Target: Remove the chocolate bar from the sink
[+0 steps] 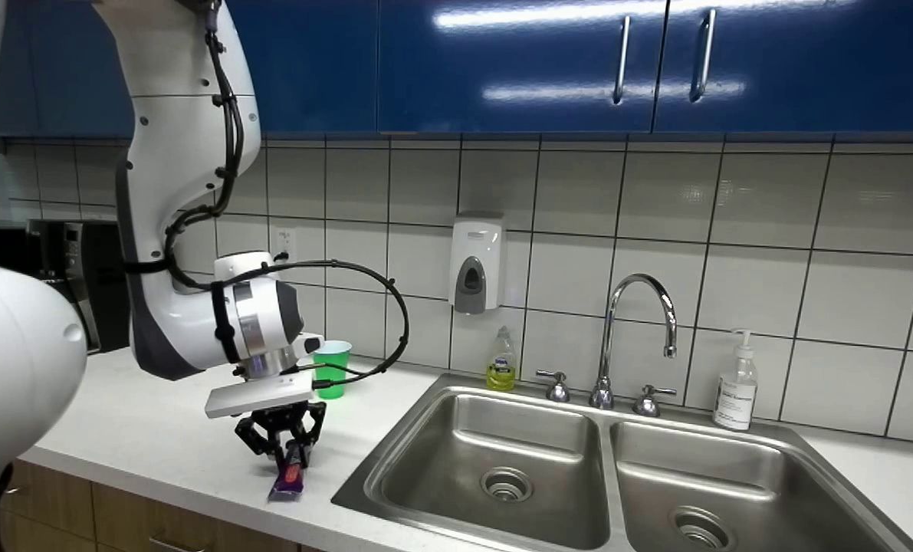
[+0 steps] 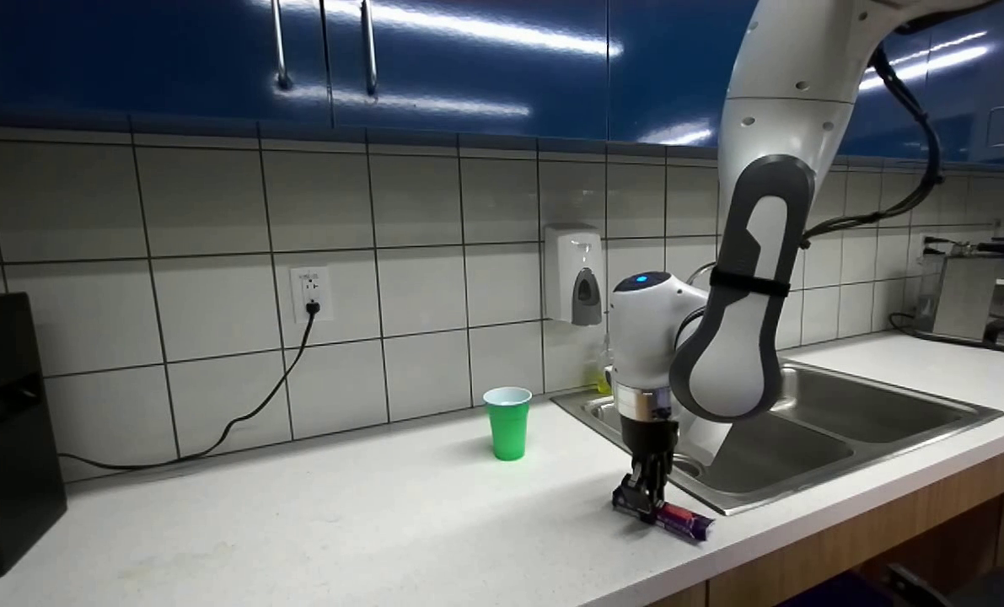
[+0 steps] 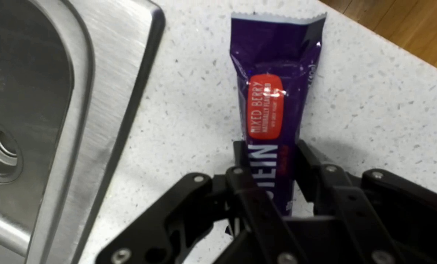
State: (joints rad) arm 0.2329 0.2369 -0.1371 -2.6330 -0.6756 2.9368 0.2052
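Note:
The protein bar, a dark purple packet with a red label, lies at counter level beside the sink in both exterior views (image 1: 288,480) (image 2: 680,519). It fills the middle of the wrist view (image 3: 266,106), its lower end partly hidden by the gripper. My gripper (image 1: 293,458) points down over the bar, which also shows in an exterior view (image 2: 646,504). In the wrist view its fingers (image 3: 271,154) touch both long sides of the bar and look shut on it. The steel sink (image 1: 360,491) has two basins; its rim (image 3: 108,91) is at the left of the wrist view.
A green cup (image 2: 508,426) stands on the white counter (image 2: 341,523) near the tiled wall. A chrome faucet (image 1: 605,337), a yellow soap bottle (image 1: 501,368) and a pump bottle (image 1: 736,391) stand along the sink's back. The counter's front edge is close to the bar.

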